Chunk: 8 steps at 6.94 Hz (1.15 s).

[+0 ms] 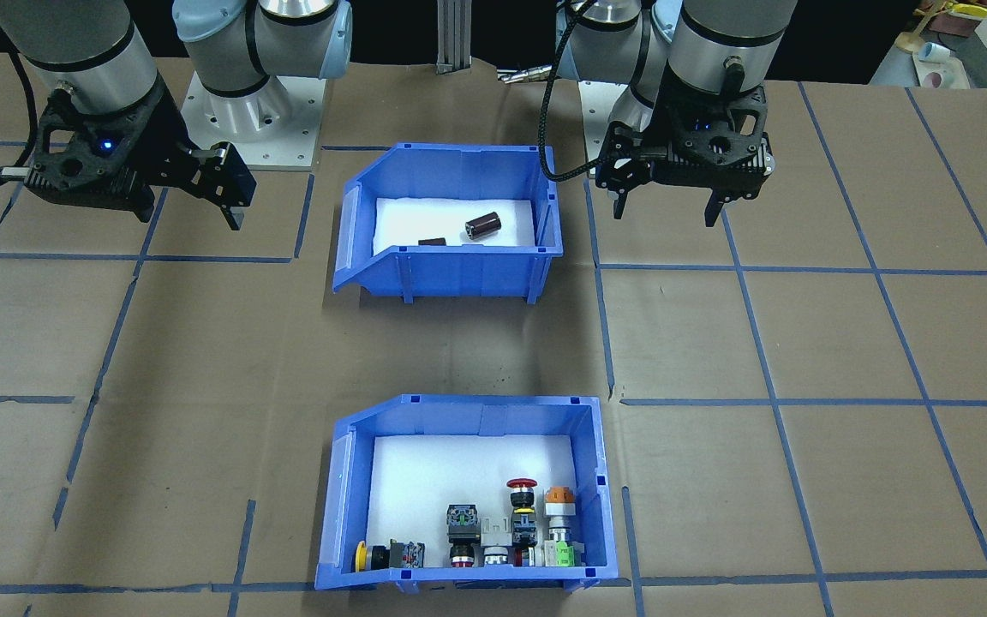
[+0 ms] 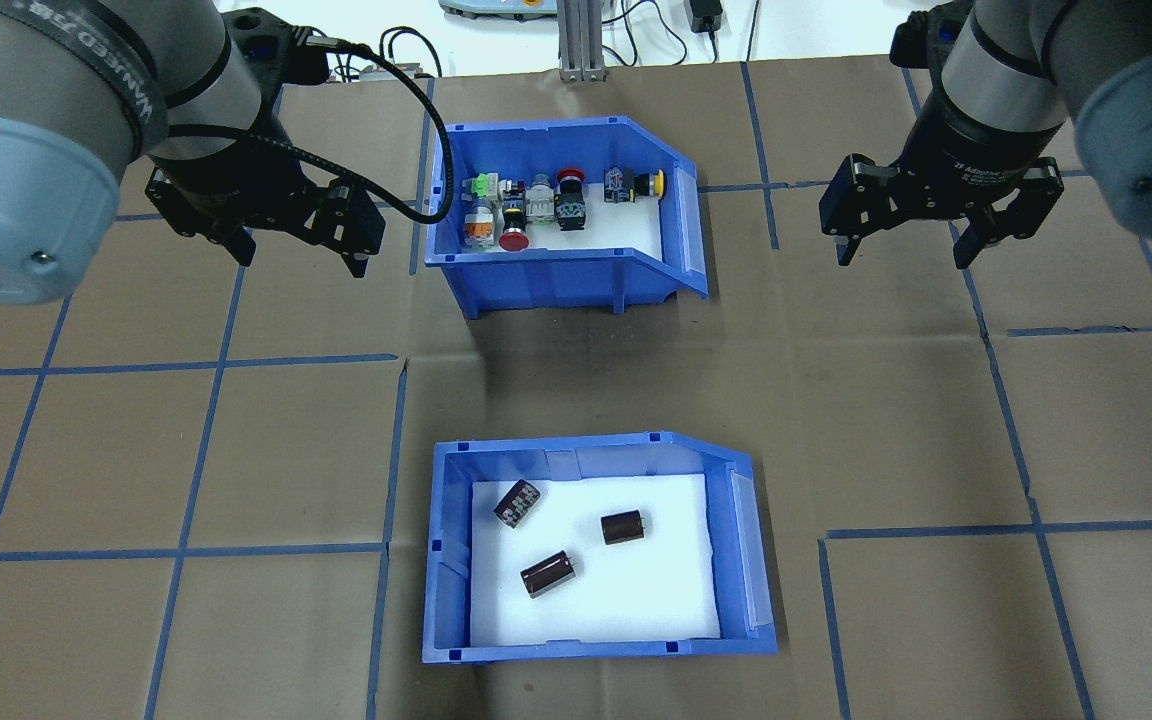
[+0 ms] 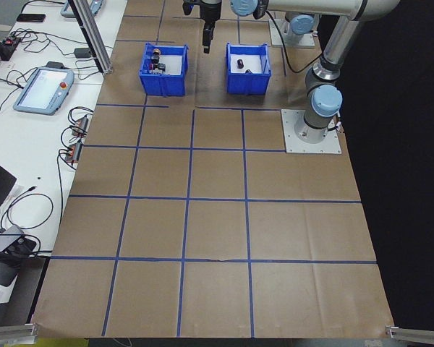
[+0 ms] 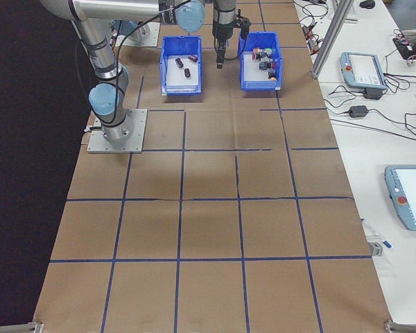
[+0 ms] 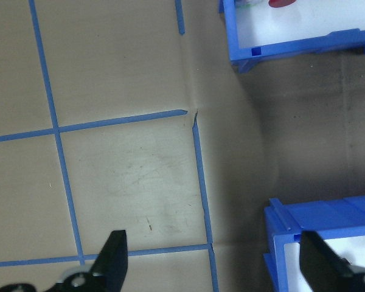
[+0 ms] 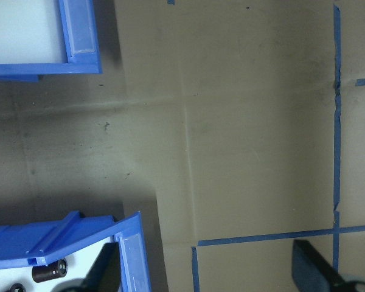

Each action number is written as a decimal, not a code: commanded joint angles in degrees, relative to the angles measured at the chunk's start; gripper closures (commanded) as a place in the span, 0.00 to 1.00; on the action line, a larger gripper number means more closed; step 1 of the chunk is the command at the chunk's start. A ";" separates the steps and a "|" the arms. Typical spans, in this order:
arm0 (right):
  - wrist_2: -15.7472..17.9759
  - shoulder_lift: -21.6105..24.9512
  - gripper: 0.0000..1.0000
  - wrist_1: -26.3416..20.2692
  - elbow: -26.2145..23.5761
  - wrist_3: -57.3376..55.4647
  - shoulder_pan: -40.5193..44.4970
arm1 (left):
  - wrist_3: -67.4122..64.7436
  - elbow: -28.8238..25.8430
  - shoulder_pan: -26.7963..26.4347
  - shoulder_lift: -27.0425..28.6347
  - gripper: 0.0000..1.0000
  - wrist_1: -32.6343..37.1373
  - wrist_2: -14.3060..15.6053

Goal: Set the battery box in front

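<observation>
Blue plastic and brown paper fill the scene. Taking the battery box point(image 2: 596, 548) as the landmark, in the overhead view: up and to its left hangs the left gripper point(image 2: 301, 252), jaws spread wide, holding nothing, above bare table point(image 2: 236, 450). The battery box itself sits on the side of the table nearest the robot's base, its white pad carrying three dark brown cylinders point(image 2: 548, 574) — all lying loose, apart from one another. Straight beyond it, across a gap of brown paper, stands the switch bin point(image 2: 566, 240), its colourful push-buttons point(image 2: 516, 205) crowded along the far wall. Up and to the right of the battery box hangs the right gripper point(image 2: 904, 255) — jaws likewise spread, empty, well clear of both bins.
</observation>
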<state>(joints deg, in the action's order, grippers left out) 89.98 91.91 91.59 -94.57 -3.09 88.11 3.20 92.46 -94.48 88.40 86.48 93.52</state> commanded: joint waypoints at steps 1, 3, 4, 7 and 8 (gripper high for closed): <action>0.11 0.02 0.00 0.00 0.00 0.01 0.05 | -0.13 0.09 -0.09 0.28 0.02 0.00 -0.01; 0.29 -0.07 0.00 -0.09 0.00 0.10 0.05 | -0.04 0.09 -0.09 0.45 0.02 0.00 -0.09; 0.29 -0.07 0.00 0.00 0.09 0.10 0.13 | -0.13 0.18 -0.09 0.37 0.02 0.00 -0.09; 0.55 -0.68 0.00 0.17 0.88 0.36 0.13 | -1.00 3.24 -0.09 -1.56 0.02 -1.05 -1.66; 0.12 -0.94 0.00 1.48 0.88 0.54 0.13 | -2.48 3.52 -0.09 -1.66 0.02 -1.32 -3.76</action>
<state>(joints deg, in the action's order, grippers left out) 90.44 91.26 92.08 -93.75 -2.72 88.24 1.97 95.22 -94.57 87.14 85.65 91.79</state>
